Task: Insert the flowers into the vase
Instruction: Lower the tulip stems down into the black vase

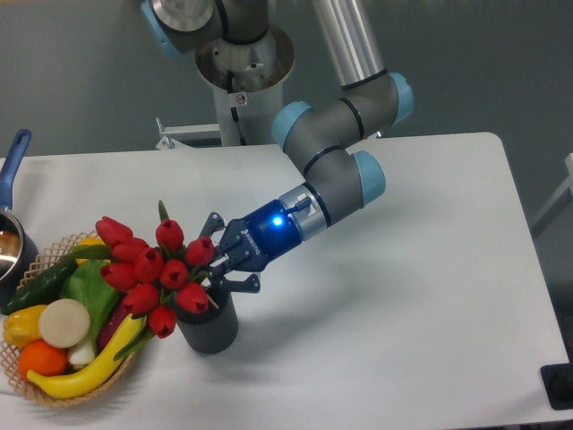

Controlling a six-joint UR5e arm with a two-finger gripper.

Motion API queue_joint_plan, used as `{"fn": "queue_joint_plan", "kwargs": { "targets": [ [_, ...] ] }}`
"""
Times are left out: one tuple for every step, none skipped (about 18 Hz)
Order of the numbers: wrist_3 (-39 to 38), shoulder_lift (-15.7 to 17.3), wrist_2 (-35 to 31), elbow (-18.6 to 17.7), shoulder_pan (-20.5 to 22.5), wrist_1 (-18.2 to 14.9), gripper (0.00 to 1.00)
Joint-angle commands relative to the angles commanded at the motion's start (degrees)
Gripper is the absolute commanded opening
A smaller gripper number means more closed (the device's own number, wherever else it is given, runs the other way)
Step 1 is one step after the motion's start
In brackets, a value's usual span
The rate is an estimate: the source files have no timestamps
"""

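Now the tool is clenched on the stems of the flowers, holding the bunch tilted to the left over the vase, the stems reaching its mouth (how deep they go is hidden by the blooms). That vase stands upright on the white table, just beside a woven basket of vegetables.

Even, bright overhead light falls on the white rectangular table, where the small dark grey ribbed vase casts a soft shadow rightward; a blue indicator glows on the wrist; focus stays sharp.
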State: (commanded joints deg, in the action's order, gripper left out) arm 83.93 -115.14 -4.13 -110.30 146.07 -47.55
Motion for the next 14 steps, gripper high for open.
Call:
{"fn": "queue_joint_plan", "kwargs": {
  "targets": [
    [0.0,-0.3,0.0,-0.1,0.0,-0.1,0.04],
    [0.1,-0.4,-0.2,-0.2,0.0,-0.1,0.04],
    [0.1,-0.4,-0.5,-0.4,0.0,0.0,0.04],
    [0.1,-0.4,-1.0,-0.4,0.0,0.0,0.04],
    [0.1,-0.4,-1.8,-0.4,0.0,0.0,0.04],
    [0.1,-0.4,-2.2,-0.4,0.0,0.0,0.05],
    [0.1,-0.4,-2.2,-0.3,0.0,0.0,0.09],
    [0.1,-0.4,-2.2,-0.1,0.0,0.0,0.13],
    [0.1,-0.4,-2.2,-0.1,0.0,-0.1,0.14],
    [0.3,-0.4,-2.2,0.1,0.0,0.1,0.24],
    [0.3,-0.4,-2.2,0.2,0.0,0.2,0.30],
    [0.4,-0.4,-2.2,0.3,0.0,0.3,0.34],
    [0.4,-0.4,-2.2,0.3,0.0,0.4,0.41],
    [0.5,-0.4,-2.2,0.3,0.0,0.4,0.47]
  ]
}}
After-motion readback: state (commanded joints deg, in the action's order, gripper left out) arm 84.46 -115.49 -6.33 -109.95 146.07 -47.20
